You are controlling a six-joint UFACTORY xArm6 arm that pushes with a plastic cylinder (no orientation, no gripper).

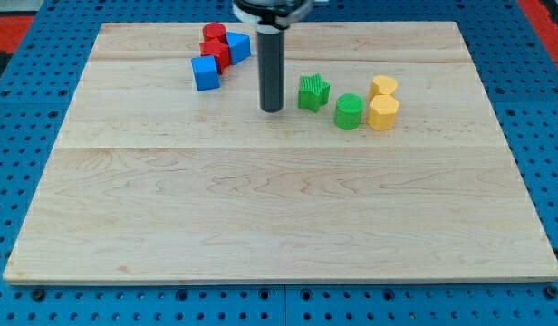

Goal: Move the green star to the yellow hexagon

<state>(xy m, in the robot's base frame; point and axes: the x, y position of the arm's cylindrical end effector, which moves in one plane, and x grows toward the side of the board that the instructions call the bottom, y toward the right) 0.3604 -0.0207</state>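
a pale wooden board (279,208) lies on a blue perforated table (25,136), seen from the long side. the arm carries no pincer, so there is nothing to open or close and nothing is held; it ends in a straight dark rod (272,68) that comes down from the view's top. my tip (272,110) rests on the board in the upper middle, just to the view's left of the green star (312,92), with a narrow gap of bare wood between them; whether the two touch cannot be told for sure, but they appear apart.

the green star sits upright on the board, right of the rod. just to its lower right is a green cylinder (349,111), near but apart from the star. further to the view's right stands the yellow hexagon (383,113), just beside the cylinder, and directly above it, touching or nearly so, a second yellow block (383,87) whose shape looks like a heart.

to the view's upper left of the rod is a tight cluster: a red cylinder (214,33) at the top, a red block (215,52) of unclear shape below it, a blue triangular block (238,46) at the cluster's right, and a blue cube (206,72) at the lower left. the cluster is well apart from the green and yellow blocks, with the rod between the two groups.
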